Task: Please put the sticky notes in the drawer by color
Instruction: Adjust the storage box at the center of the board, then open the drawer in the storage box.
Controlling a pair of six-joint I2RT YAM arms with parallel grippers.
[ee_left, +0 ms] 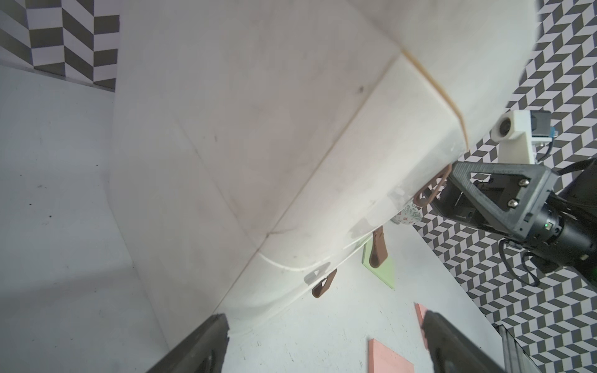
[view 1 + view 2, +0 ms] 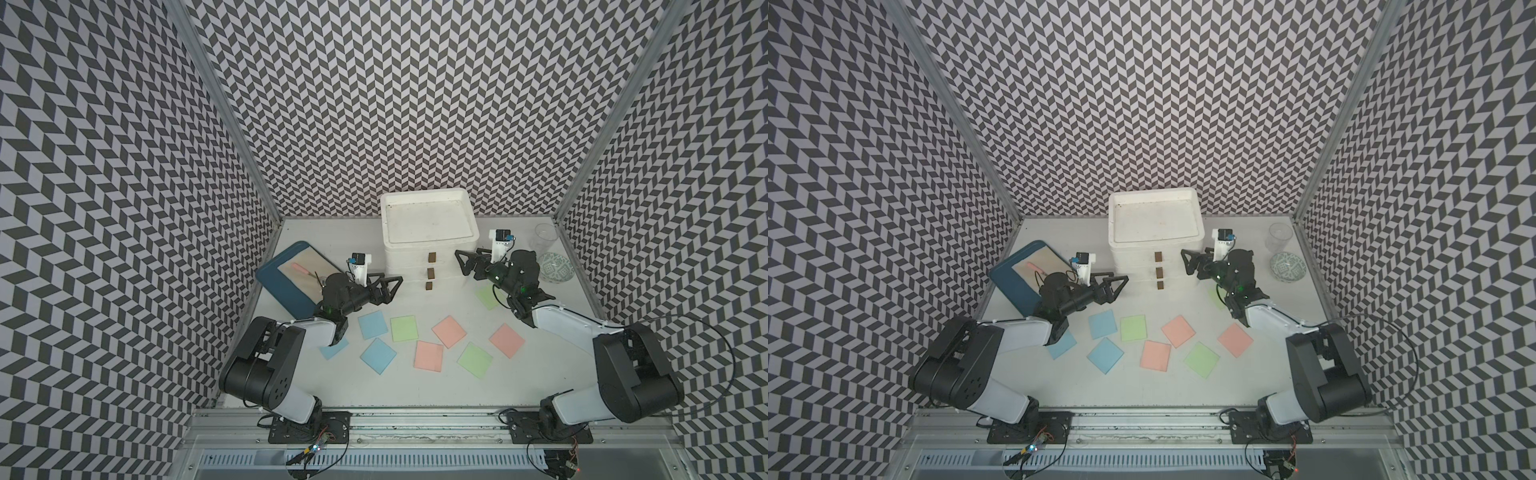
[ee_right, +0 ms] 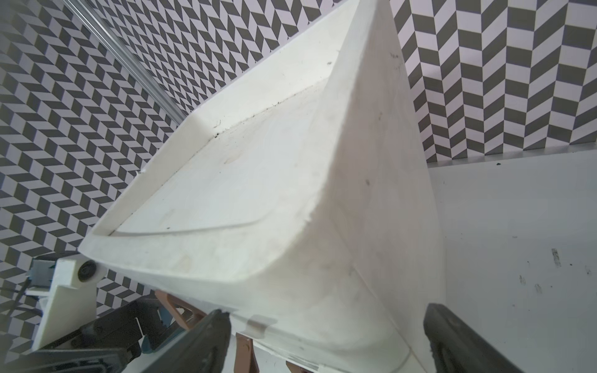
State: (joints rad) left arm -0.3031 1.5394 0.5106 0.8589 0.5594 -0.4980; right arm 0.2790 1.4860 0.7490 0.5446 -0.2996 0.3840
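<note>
Left hand and right hand are hanging spread, empty, flanking the shut drawer. Sticky notes are lying flat on the table in front. Risk: a hand, seemingly close, shoving it sideways.

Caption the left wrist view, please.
Close on the white drawer, open right gripper by its top handle, a green sticky note and pink sticky notes on the table.

- Left arm, lower left, and right arm, lower right: black joints, white shells.
- Left end effector and right end effector: black triangular frames.
- Thin black cables.
</note>
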